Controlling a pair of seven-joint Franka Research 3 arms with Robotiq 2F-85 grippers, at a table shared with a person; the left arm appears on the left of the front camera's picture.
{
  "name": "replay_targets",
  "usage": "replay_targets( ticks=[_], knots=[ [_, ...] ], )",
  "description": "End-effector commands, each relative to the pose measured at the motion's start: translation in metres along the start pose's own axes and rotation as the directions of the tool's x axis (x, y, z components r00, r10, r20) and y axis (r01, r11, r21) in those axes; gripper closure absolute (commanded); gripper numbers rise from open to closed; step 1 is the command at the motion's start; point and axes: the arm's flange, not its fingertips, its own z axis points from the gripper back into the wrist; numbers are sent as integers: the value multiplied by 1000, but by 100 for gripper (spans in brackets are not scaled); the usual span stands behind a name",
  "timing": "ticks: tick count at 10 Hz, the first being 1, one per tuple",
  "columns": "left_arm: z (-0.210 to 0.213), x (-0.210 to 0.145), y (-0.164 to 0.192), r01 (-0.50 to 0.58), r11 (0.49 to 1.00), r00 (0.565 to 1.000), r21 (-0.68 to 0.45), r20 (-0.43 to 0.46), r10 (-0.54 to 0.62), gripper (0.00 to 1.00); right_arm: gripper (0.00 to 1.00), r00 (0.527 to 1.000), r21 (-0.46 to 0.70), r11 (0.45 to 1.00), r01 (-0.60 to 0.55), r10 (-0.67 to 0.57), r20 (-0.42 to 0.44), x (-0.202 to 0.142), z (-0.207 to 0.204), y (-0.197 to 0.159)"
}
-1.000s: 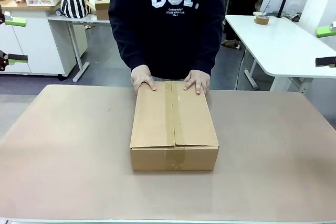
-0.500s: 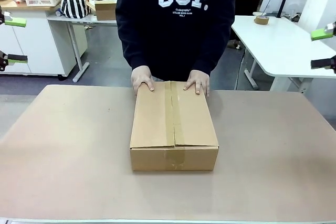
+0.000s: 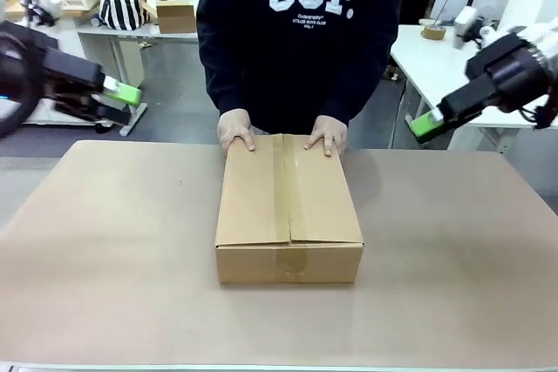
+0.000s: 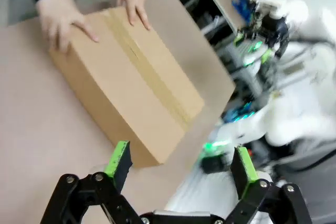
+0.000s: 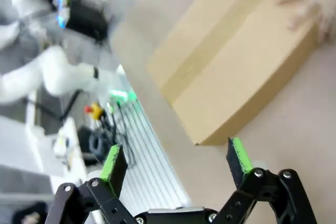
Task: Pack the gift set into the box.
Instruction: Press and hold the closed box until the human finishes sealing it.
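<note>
The box (image 3: 289, 208) is a brown cardboard carton lying shut in the middle of the table, with a tape seam along its top. A person's hands (image 3: 236, 131) rest on its far edge. The gift set is hidden. My left gripper (image 3: 122, 103) hangs open above the table's far left corner, well away from the box. My right gripper (image 3: 430, 121) hangs open above the far right corner. The left wrist view has the box (image 4: 126, 82) beyond my open left gripper (image 4: 181, 162), nothing between its fingers. The right wrist view looks past my open right gripper (image 5: 176, 160) at the box (image 5: 236, 56).
The tan table (image 3: 105, 250) has bare room on both sides of the box. The person stands at the far edge. Behind are a small cardboard box (image 3: 177, 15) on a desk and a white table (image 3: 453, 67) with a tape roll.
Both arms have swung in from the picture's edges toward the table's far corners. The person has shifted slightly right. The box and hands have stayed put.
</note>
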Motion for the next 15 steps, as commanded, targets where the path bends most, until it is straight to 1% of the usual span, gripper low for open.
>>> replay_targets(
  ticks=[1,2,3,4,5,6,8,9,10,11,12,13,14,15],
  knots=[
    [-39,-4,16,365,924,930,112,2,-368,0,0,965,16,965,-262,262,10,9,-27,-10],
    [-66,-5,14,549,810,829,205,-8,-560,0,0,911,-112,906,-408,412,17,8,-47,-4],
    [-83,-13,12,655,731,743,189,13,-669,0,0,881,-184,867,-463,474,14,6,-58,2],
    [-98,-18,12,734,656,665,176,5,-746,0,0,851,-247,825,-509,525,1,3,-65,8],
    [-108,-22,11,781,601,608,170,11,-794,0,0,831,-289,797,-531,556,6,1,-67,12],
    [-79,0,-2,602,785,799,146,-99,-594,0,0,886,-167,871,-462,461,-51,16,-51,4],
    [-79,0,-2,602,785,799,146,-99,-594,0,0,886,-167,871,-462,461,-51,16,-51,4],
    [-79,0,-2,602,785,799,146,-99,-594,0,0,865,-217,840,-497,500,-43,10,-55,9],
    [-88,-1,3,640,751,768,162,-95,-633,0,0,715,-95,708,-699,692,-101,14,-74,-6],
    [-103,-7,12,691,715,723,106,-93,-685,0,0,643,-85,637,-766,755,-128,17,-96,-22],
    [-115,-15,21,725,689,689,-27,-2,-725,0,0,599,-82,594,-800,796,-85,17,-105,-34],
    [-128,-24,31,755,652,655,-70,44,-754,0,0,654,-136,640,-756,747,-119,13,-110,-50],
    [-144,-34,39,785,609,615,-115,27,-788,0,0,641,-135,630,-765,764,-70,9,-118,-59],
    [-161,-41,45,799,583,595,-146,61,-801,0,0,631,-139,623,-770,776,-15,7,-128,-66]
  ],
)
